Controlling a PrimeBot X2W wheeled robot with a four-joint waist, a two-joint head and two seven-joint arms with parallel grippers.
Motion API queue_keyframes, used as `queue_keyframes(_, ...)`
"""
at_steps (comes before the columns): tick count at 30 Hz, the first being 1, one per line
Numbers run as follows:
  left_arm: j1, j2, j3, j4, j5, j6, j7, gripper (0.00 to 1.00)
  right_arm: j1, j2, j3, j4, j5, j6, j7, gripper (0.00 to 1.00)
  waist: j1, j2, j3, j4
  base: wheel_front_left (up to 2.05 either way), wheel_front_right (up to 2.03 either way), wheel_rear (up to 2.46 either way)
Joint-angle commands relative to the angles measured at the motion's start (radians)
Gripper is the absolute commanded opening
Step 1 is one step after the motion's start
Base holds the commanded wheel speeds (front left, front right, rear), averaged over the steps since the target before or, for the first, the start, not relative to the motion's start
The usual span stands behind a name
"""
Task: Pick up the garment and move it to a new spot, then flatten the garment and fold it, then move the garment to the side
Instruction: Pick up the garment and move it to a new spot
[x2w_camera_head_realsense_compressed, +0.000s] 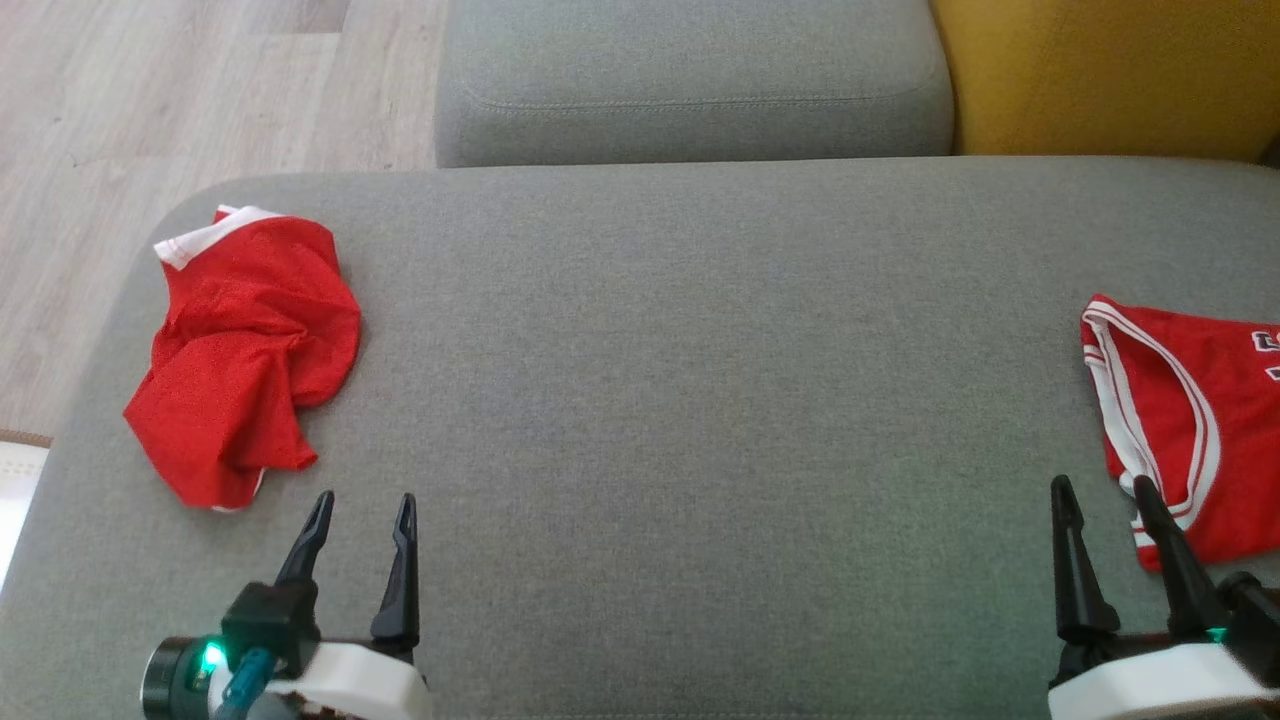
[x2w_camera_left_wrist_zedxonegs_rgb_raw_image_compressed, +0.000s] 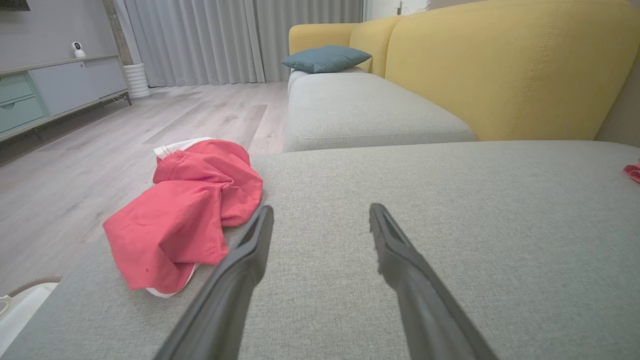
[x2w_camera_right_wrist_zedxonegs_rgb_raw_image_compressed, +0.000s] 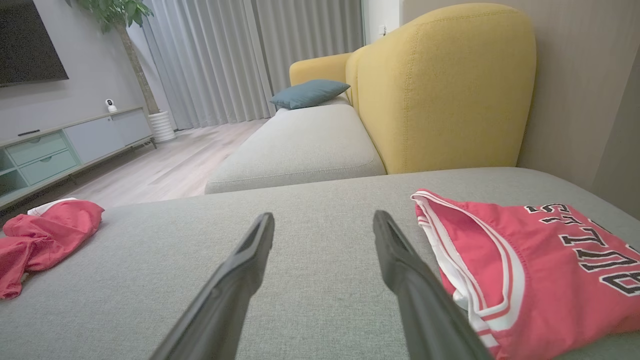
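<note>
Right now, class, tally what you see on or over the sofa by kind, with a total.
Garments: 2, crumpled red garment and lettered red jersey
Grippers: 2, left gripper and right gripper, both open
Pillows: 1, blue pillow
Total: 5

Two red garments: crumpled garment (x2w_camera_head_realsense_compressed: 245, 350), jersey (x2w_camera_head_realsense_compressed: 1190, 420); one cushion (x2w_camera_left_wrist_zedxonegs_rgb_raw_image_compressed: 325, 58).

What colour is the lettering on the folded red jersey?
Black lettering on the folded red jersey; clearest in the right wrist view.
</note>
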Motion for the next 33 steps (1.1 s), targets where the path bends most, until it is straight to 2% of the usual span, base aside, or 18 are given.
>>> queue_keyframes(1,-0.046,0.015,0.032,-0.028,-0.009,0.006,-0.004,1.0,-0.021,-0.008,0.017,-0.039,0.005,-0.001,-0.003,1.0,0.0001,-0.0001,0.0,0.002,0.0,0.0,0.0)
queue_keyframes(10,-0.084,0.01,0.029,-0.024,-0.005,0.006,-0.013,1.0,-0.019,-0.008,0.011,-0.053,-0.002,-0.001,0.006,1.0,0.0001,-0.0001,0.01,0.051,0.0,0.0,0.0)
queue_keyframes(16,-0.143,-0.011,0.028,-0.026,0.002,-0.002,-0.02,1.0,-0.033,-0.008,0.015,-0.098,-0.015,-0.001,0.02,1.0,0.0001,-0.0001,0.041,0.148,0.0,0.0,0.0)
queue_keyframes(20,-0.209,-0.038,0.035,-0.031,0.014,-0.028,-0.022,1.0,-0.055,-0.008,0.025,-0.135,-0.032,-0.001,0.039,1.0,0.0001,-0.0001,0.073,0.247,0.0,0.0,0.0)
queue_keyframes(25,-0.237,-0.054,0.073,-0.036,0.029,-0.052,-0.023,1.0,-0.079,-0.008,0.038,-0.162,-0.048,-0.001,0.054,1.0,0.0001,-0.0001,0.088,0.324,0.0,0.0,0.0)
queue_keyframes(33,-0.241,-0.071,0.142,-0.012,0.039,-0.077,-0.023,1.0,-0.098,-0.008,0.051,-0.193,-0.064,-0.001,0.077,1.0,0.0001,-0.0001,0.106,0.386,0.0,0.0,0.0)
